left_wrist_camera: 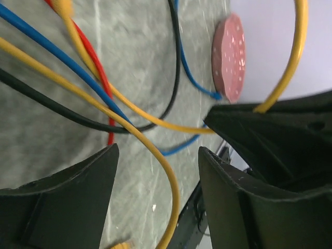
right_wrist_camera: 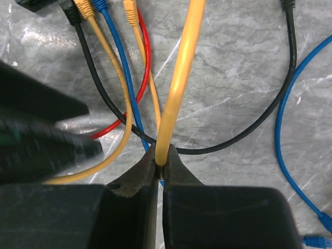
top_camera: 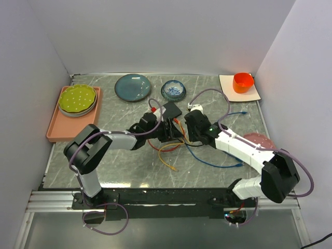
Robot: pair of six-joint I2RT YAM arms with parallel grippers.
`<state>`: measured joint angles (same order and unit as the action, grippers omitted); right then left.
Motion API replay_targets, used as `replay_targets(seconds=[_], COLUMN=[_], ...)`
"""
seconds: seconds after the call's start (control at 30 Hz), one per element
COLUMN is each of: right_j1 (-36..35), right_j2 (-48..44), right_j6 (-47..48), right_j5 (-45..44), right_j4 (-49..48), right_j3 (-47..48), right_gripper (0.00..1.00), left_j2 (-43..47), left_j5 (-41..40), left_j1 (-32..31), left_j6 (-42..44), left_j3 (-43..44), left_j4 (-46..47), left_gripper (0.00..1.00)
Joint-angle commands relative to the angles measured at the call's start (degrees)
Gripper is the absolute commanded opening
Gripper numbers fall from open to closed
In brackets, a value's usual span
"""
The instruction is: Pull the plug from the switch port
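Note:
The black switch (top_camera: 172, 110) lies mid-table, with red, yellow, blue and black cables spreading from it toward the near edge. In the right wrist view only its corner (right_wrist_camera: 33, 4) shows, with several plugs (right_wrist_camera: 83, 8) beside it. I cannot tell which are seated. My right gripper (top_camera: 191, 124) (right_wrist_camera: 160, 163) is shut on a thick yellow cable (right_wrist_camera: 179, 78) that runs up out of that view. My left gripper (top_camera: 166, 130) (left_wrist_camera: 158, 153) is open just left of the right one. A yellow cable (left_wrist_camera: 171, 192) passes loosely between its fingers (left_wrist_camera: 78, 192), touching neither.
A pink tray (top_camera: 54, 129) with a green plate is far left. A teal plate (top_camera: 133, 86) and a blue bowl (top_camera: 173, 90) are at the back. An orange cup (top_camera: 243, 82) on a white plate is back right. A reddish disc (top_camera: 258, 139) (left_wrist_camera: 231, 57) lies right. Loose blue cable (top_camera: 218, 163) is in front.

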<state>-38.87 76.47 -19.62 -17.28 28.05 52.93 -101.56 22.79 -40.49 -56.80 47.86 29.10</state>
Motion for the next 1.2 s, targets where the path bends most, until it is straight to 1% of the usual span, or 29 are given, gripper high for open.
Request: replay_targets(seconds=[0.0,0.07,0.2,0.23,0.3,0.33,0.4,0.43,0.47,0.5,0.63,0.7,0.73,0.77,0.8,0.83,0.87,0.9,0.97,1.07,1.17], right_j1=[-0.6,-0.7,-0.6,-0.7,-1.0,-1.4,-1.9,-2.9,-3.4,-3.8,-7.2,-10.1,-10.8,-11.7,-13.0,-13.4,-13.9,-14.2,-14.2,-13.8,-11.3], right_j2=[1.4,1.8,3.3,3.5,3.1,2.7,1.8,2.0,2.6,3.2,6.7,10.2,11.9,16.1,18.3,20.5,24.7,26.3,29.0,27.4,25.0], right_j6=[-0.7,-0.8,-1.1,-1.2,-1.1,-1.0,0.4,0.7,1.2,1.9,5.6,7.9,8.4,7.0,6.6,6.6,4.9,3.5,0.3,-0.4,-0.9], right_j5=[-0.4,-0.6,-6.8,-10.8,-14.3,-17.5,-20.8,-24.9,-26.8,-28.1,-32.3,-34.9,-35.6,-38.7,-39.8,-40.1,-40.8,-42.5,-42.9,-41.9,-41.0], right_j4=[-1.6,-1.4,2.2,3.1,5.9,6.6,8.9,10.2,11.3,13.7,16.2,17.7,20.7,23.0,24.8,26.9,30.2,32.1,34.5,32.6,32.0], right_j3=[1.1,1.3,2.4,3.2,4.5,5.1,7.3,8.3,9.5,11.7,15.1,16.8,17.7,18.8,20.6,21.3,22.0,22.8,23.2,22.3,22.1], right_gripper=[0.0,0.0,0.0,0.0,0.0,0.0,0.0,0.0,0.0,0.0,0.0,0.0,0.0,0.0,0.0,0.0,0.0,0.0,0.0,0.0,0.0], left_j2=[-1.6,-2.1,-1.2,-1.2,-0.7,-0.7,-0.6,-0.6,-0.4,-0.1,2.1,2.9,3.6,3.9,4.2,4.7,5.0,5.3,6.8,9.0,11.2], left_j5=[3.5,3.8,2.4,1.9,0.2,-0.4,-1.8,-2.0,-2.9,-3.4,-6.0,-7.7,-8.3,-8.7,-9.3,-9.8,-10.0,-10.2,-11.2,-12.5,-13.3], left_j1=[-2.3,-2.8,-3.8,-3.8,-3.8,-3.7,-3.7,-3.7,-3.6,-3.7,-3.7,-3.7,-3.7,-3.7,-3.6,-3.5,-3.5,-3.1,-2.8,-1.6,-0.8], left_j6=[0.2,0.2,0.7,1.2,1.4,1.3,0.8,0.9,0.9,1.2,1.8,2.3,2.3,2.3,2.1,2.0,2.1,1.9,1.9,2.0,1.7], left_j3=[0.8,0.2,-3.5,-4.8,-6.6,-7.2,-8.4,-8.5,-8.6,-8.5,-8.9,-9.4,-9.6,-9.8,-10.3,-10.6,-10.9,-11.7,-12.5,-14.5,-16.6], left_j4=[2.9,3.2,3.9,3.5,2.4,2.3,2.4,2.2,1.7,0.7,-1.1,-2.0,-2.5,-2.7,-2.8,-2.9,-2.9,-3.0,-3.3,-3.5,-3.0], left_gripper=[0.68,0.66,0.58,0.53,0.49,0.48,0.47,0.47,0.48,0.48,0.49,0.49,0.49,0.49,0.48,0.47,0.47,0.47,0.46,0.45,0.45])
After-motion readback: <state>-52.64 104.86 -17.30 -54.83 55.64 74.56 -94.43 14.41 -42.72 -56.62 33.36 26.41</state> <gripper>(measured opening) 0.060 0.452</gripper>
